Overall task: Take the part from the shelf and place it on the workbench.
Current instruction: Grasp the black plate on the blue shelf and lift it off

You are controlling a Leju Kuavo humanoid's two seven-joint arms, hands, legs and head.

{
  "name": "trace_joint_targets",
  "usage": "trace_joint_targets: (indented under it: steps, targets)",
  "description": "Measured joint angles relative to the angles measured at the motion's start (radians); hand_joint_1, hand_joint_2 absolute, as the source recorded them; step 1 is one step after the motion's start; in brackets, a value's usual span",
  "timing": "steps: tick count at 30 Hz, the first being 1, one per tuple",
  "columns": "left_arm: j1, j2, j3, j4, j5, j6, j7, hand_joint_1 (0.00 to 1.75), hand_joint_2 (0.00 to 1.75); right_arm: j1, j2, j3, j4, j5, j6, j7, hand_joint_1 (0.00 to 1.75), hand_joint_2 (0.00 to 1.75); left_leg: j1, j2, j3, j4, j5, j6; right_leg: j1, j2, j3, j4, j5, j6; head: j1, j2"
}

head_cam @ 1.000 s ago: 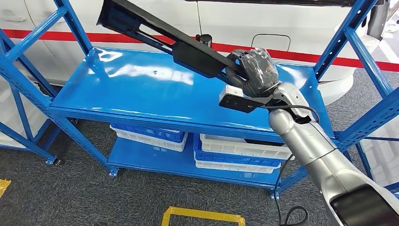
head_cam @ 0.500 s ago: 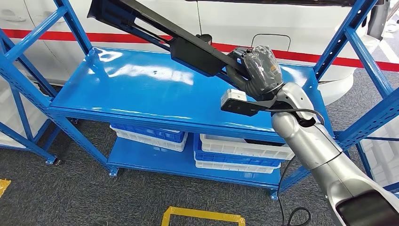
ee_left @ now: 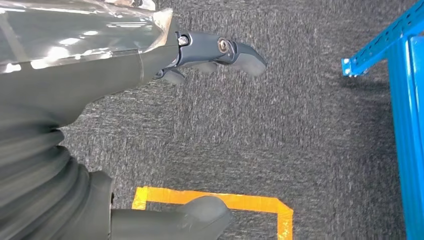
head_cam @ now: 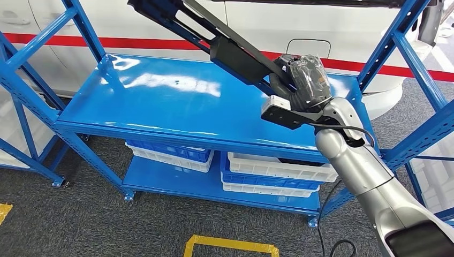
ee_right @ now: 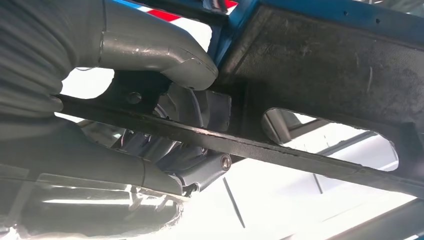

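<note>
We are in the carry step: the right hand (head_cam: 302,80) grasps the part (head_cam: 214,40), raised above the shelf (head_cam: 160,101). Left fingers (ee_left: 235,52) released — next, turn toward the workbench.

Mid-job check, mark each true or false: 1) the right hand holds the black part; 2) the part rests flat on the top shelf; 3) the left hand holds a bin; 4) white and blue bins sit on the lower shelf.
1) True: the right hand grips the long black part.
2) False: the part is lifted, angled up above the blue shelf.
3) False: the left hand holds nothing and hangs over grey floor.
4) True: white and blue bins sit on the lower shelf.
</note>
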Motion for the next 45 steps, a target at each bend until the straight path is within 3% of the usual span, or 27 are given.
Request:
trace_joint_targets:
  steps: [9, 15, 18, 20, 22, 24, 25, 26, 27, 29, 30, 32, 35, 37, 39, 41, 42, 43, 45]
  targets:
    - [-0.01, 0.002, -0.02, 0.0, -0.008, -0.019, 0.018, 0.0, 1.75, 0.036, -0.017, -0.021, 0.006, 0.006, -0.017, 0.0, 1.75, 1.75, 0.0, 0.0, 0.0, 0.001, -0.001, 0.0, -0.001, 0.0, 0.0, 0.0, 0.0, 0.0, 0.0, 0.0]
    - [-0.012, 0.005, -0.029, 0.0, -0.013, -0.023, 0.024, 0.0, 1.75, 0.048, -0.018, -0.028, 0.01, 0.011, -0.017, 0.0, 1.75, 1.75, -0.002, 0.0, -0.002, 0.004, -0.004, 0.006, -0.014, 0.0, 0.002, -0.001, 0.0, 0.002, 0.0, 0.0]
    - [-0.013, 0.008, -0.032, 0.0, -0.014, -0.023, 0.024, 0.0, 1.75, 0.053, -0.018, -0.031, 0.011, 0.013, -0.017, 0.0, 1.75, 1.75, -0.004, 0.0, -0.003, 0.004, -0.005, 0.013, -0.017, 0.0, 0.003, -0.004, 0.002, 0.01, 0.0, 0.0]
    - [-0.015, 0.008, -0.035, 0.0, -0.014, -0.024, 0.024, 0.0, 1.75, 0.054, -0.02, -0.034, 0.012, 0.016, -0.018, 0.0, 1.75, 1.75, 0.001, 0.003, 0.005, -0.008, 0.003, 0.023, -0.016, -0.001, -0.005, 0.009, -0.006, 0.015, 0.0, 0.0]
    - [-0.019, 0.007, -0.036, 0.0, -0.014, -0.024, 0.025, 0.0, 1.75, 0.056, -0.022, -0.036, 0.012, 0.017, -0.02, 0.0, 1.75, 1.75, 0.007, 0.006, 0.013, -0.021, 0.011, 0.032, -0.014, -0.002, -0.044, 0.088, -0.045, 0.011, 0.002, 0.0]
    - [-0.021, 0.007, -0.037, 0.0, -0.015, -0.025, 0.025, 0.0, 1.75, 0.062, -0.023, -0.036, 0.014, 0.017, -0.022, 0.0, 1.75, 1.75, 0.006, 0.006, 0.012, -0.021, 0.012, 0.035, -0.016, -0.003, -0.112, 0.227, -0.099, 0.006, 0.003, 0.0]
    - [-0.021, 0.007, -0.037, 0.0, -0.015, -0.026, 0.025, 0.0, 1.75, 0.068, -0.023, -0.036, 0.016, 0.017, -0.023, 0.0, 1.75, 1.75, 0.007, 0.005, 0.012, -0.021, 0.012, 0.034, -0.017, -0.003, -0.139, 0.28, -0.114, 0.008, 0.003, 0.0]
    - [-0.021, 0.007, -0.038, 0.0, -0.015, -0.026, 0.025, 0.0, 1.75, 0.073, -0.024, -0.036, 0.017, 0.017, -0.023, 0.001, 1.75, 1.75, 0.007, 0.005, 0.011, -0.02, 0.012, 0.033, -0.02, -0.003, -0.148, 0.296, -0.114, 0.014, 0.003, 0.0]
    - [-0.021, 0.006, -0.038, 0.0, -0.015, -0.026, 0.026, 0.0, 1.75, 0.076, -0.024, -0.036, 0.018, 0.018, -0.023, 0.001, 1.75, 1.75, 0.008, 0.004, 0.011, -0.018, 0.012, 0.03, -0.023, -0.004, -0.135, 0.27, -0.098, 0.022, 0.003, 0.0]
    - [-0.022, 0.005, -0.039, 0.0, -0.015, -0.027, 0.025, 0.0, 1.75, 0.078, -0.023, -0.036, 0.019, 0.019, -0.024, 0.002, 1.75, 1.75, 0.011, 0.003, 0.007, -0.007, 0.007, 0.02, -0.032, -0.006, -0.069, 0.139, -0.048, 0.04, 0.003, 0.0]
    - [-0.022, 0.006, -0.039, 0.0, -0.015, -0.027, 0.025, 0.0, 1.75, 0.077, -0.022, -0.036, 0.019, 0.02, -0.024, 0.003, 1.75, 1.75, 0.011, 0.003, 0.003, 0.002, 0.004, 0.011, -0.032, -0.005, -0.039, 0.082, -0.028, 0.042, 0.004, 0.0]
    - [-0.023, 0.009, -0.039, 0.0, -0.015, -0.027, 0.024, 0.0, 1.75, 0.078, -0.02, -0.036, 0.02, 0.023, -0.026, 0.003, 1.75, 1.75, 0.008, 0.001, -0.005, 0.013, 0.001, -0.005, -0.03, -0.003, -0.015, 0.035, -0.013, 0.032, 0.003, 0.0]
    - [-0.023, 0.01, -0.04, 0.0, -0.015, -0.027, 0.023, 0.0, 1.75, 0.081, -0.016, -0.037, 0.021, 0.033, -0.026, 0.005, 1.75, 1.75, 0.014, 0.0, -0.013, 0.019, -0.001, -0.02, -0.028, 0.001, -0.022, 0.039, -0.003, 0.009, 0.001, 0.0]
    - [-0.023, 0.01, -0.041, 0.0, -0.014, -0.026, 0.022, 0.0, 1.75, 0.081, -0.013, -0.038, 0.021, 0.037, -0.026, 0.006, 1.75, 1.75, 0.017, 0.002, -0.039, 0.082, -0.05, -0.028, -0.029, 0.0, -0.026, 0.038, 0.004, -0.003, -0.001, 0.0]
    - [-0.023, 0.011, -0.043, 0.0, -0.014, -0.026, 0.021, 0.0, 1.75, 0.082, -0.01, -0.038, 0.021, 0.038, -0.025, 0.006, 1.75, 1.75, 0.017, 0.005, -0.096, 0.218, -0.129, -0.033, -0.024, 0.0, -0.035, 0.038, 0.01, -0.013, -0.002, 0.0]
    - [-0.023, 0.011, -0.044, 0.0, -0.013, -0.027, 0.021, 0.0, 1.75, 0.084, -0.008, -0.037, 0.022, 0.039, -0.021, 0.006, 1.75, 1.75, 0.017, 0.005, -0.13, 0.308, -0.165, -0.03, -0.016, -0.001, -0.045, 0.038, 0.017, -0.021, -0.002, 0.0]
    - [-0.023, 0.011, -0.045, 0.0, -0.013, -0.027, 0.02, 0.0, 1.75, 0.085, -0.007, -0.037, 0.023, 0.04, -0.018, 0.006, 1.75, 1.75, 0.016, 0.005, -0.119, 0.297, -0.156, -0.025, -0.012, -0.001, -0.05, 0.038, 0.021, -0.024, -0.002, 0.0]
    - [-0.023, 0.011, -0.045, 0.0, -0.013, -0.027, 0.019, 0.0, 1.75, 0.086, -0.006, -0.038, 0.023, 0.042, -0.016, 0.006, 1.75, 1.75, 0.014, 0.005, -0.086, 0.249, -0.133, -0.017, -0.008, -0.001, -0.053, 0.038, 0.025, -0.025, -0.002, 0.0]
    - [-0.025, 0.012, -0.045, 0.0, -0.013, -0.027, 0.018, 0.0, 1.75, 0.085, -0.005, -0.041, 0.023, 0.044, -0.013, 0.006, 1.75, 1.75, 0.006, 0.006, 0.003, 0.11, -0.088, 0.005, -0.001, -0.001, -0.056, 0.038, 0.032, -0.023, -0.001, 0.0]
